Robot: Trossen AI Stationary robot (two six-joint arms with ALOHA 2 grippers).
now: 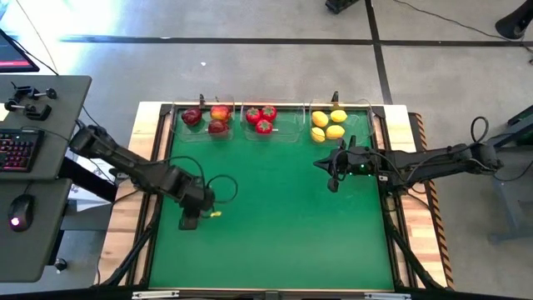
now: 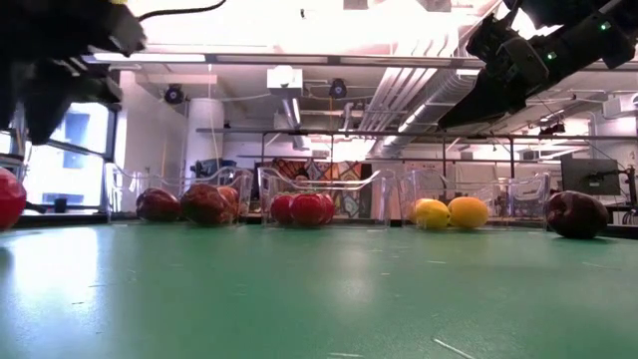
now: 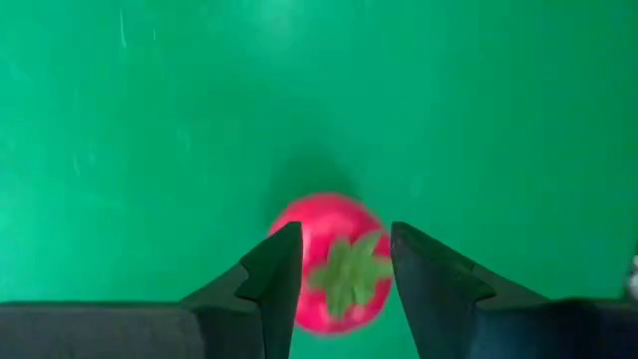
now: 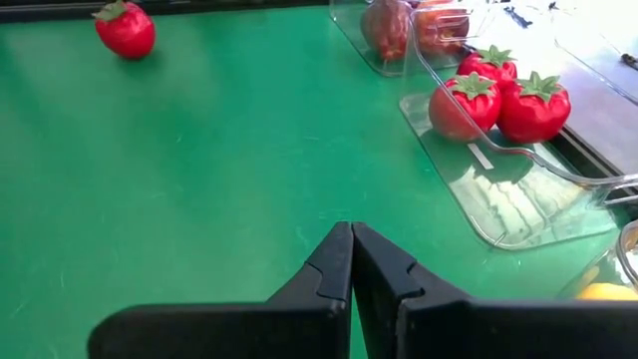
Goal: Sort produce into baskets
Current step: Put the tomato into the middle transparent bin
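Left gripper (image 3: 344, 274): fingers apart, above the tomato (image 3: 329, 261) on the mat (image 1: 283, 217), probably to pick it.
Right gripper (image 4: 351, 264): fingers together, waiting near lemon bin (image 1: 363, 133).
Destination: likely middle bin (image 1: 287, 132).

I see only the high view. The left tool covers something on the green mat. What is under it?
Observer: A red green-topped toy fruit lies on the mat, below the open fingers of the left tool.
Operator: Does the right tool carry anything?
Observer: No. The right tool is shut and empty, above bare mat.
Operator: Is any other fruit outside the bins?
Observer: Yes. The low view shows a dark red apple outside them, to the right of the lemon bin there.
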